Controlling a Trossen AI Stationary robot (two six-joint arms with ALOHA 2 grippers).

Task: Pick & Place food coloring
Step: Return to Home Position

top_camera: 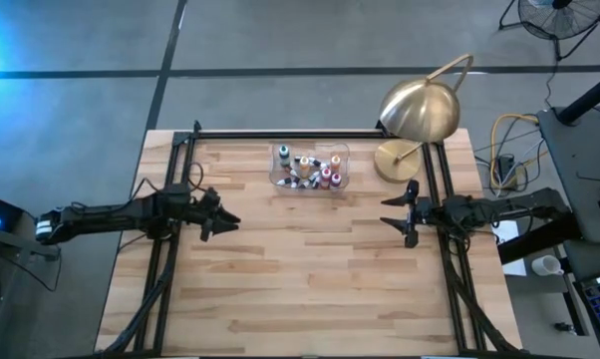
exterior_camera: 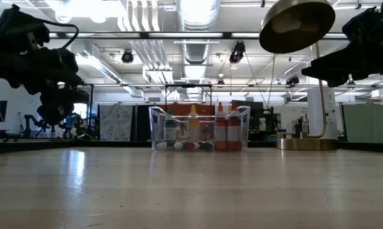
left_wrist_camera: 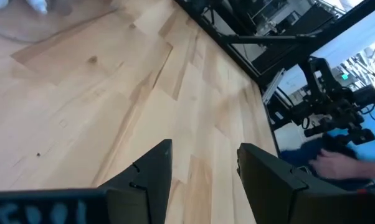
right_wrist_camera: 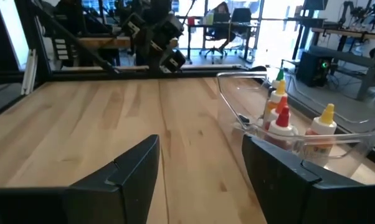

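The food coloring bottles (top_camera: 310, 170) stand and lie inside a clear plastic tub (top_camera: 344, 152) near the table's far edge; the low view shows them (exterior_camera: 207, 130) upright, red, orange and green, and the right wrist view shows them (right_wrist_camera: 281, 121) behind the tub's wall. My left gripper (top_camera: 228, 221) hovers open over the table's left middle, above bare wood (left_wrist_camera: 203, 165). My right gripper (top_camera: 392, 221) hovers open at the right middle, the tub ahead of its fingers (right_wrist_camera: 200, 155).
A brass desk lamp (top_camera: 420, 110) stands at the far right corner, its base (top_camera: 395, 160) just right of the tub. A black frame rail (top_camera: 280, 134) runs along the far edge. A person's hand (left_wrist_camera: 337, 165) shows beyond the table.
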